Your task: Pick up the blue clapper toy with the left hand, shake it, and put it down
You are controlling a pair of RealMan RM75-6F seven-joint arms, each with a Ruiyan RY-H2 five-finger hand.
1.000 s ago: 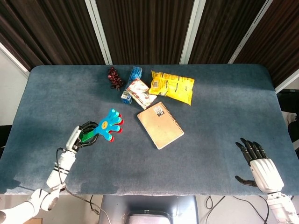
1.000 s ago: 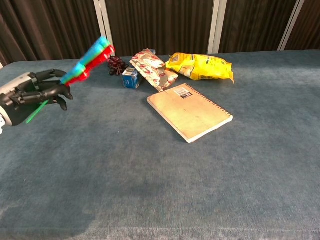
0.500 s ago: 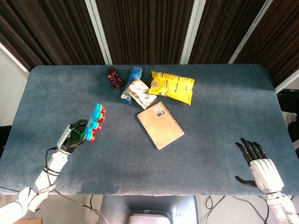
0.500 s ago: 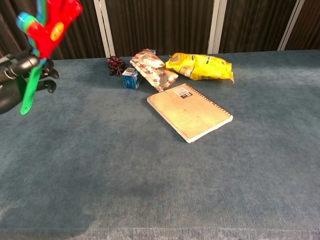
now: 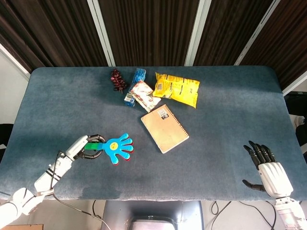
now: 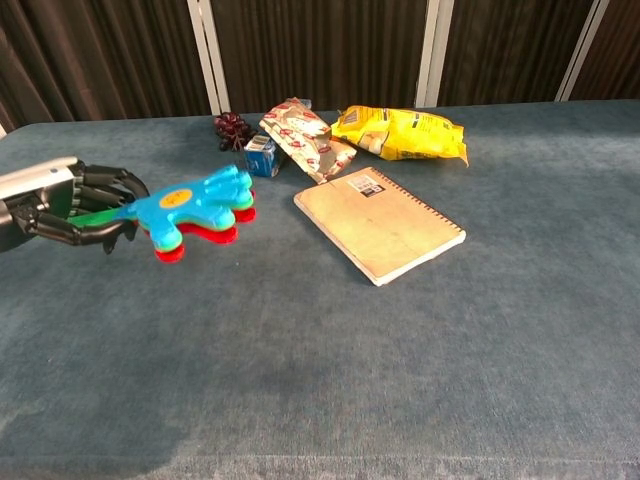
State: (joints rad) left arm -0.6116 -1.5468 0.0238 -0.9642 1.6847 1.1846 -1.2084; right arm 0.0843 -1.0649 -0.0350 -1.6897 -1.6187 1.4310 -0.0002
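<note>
The blue clapper toy is hand-shaped, with red plates under the blue one and a green handle. My left hand grips that handle at the front left of the table. In the chest view the blue clapper toy lies roughly level above the cloth, held out from my left hand. My right hand is held open above the table near its front right edge, fingers spread, holding nothing; the chest view does not show it.
A tan spiral notebook lies mid-table. Behind it are a yellow snack bag, a red-white packet, a long blue box partly under the packet, and dark grapes. The blue table spans both views.
My left hand swung the clapper up to a steep tilt half a second ago, then back down; it now lies near level, lower and nearer the table's front. The right hand stayed put.
</note>
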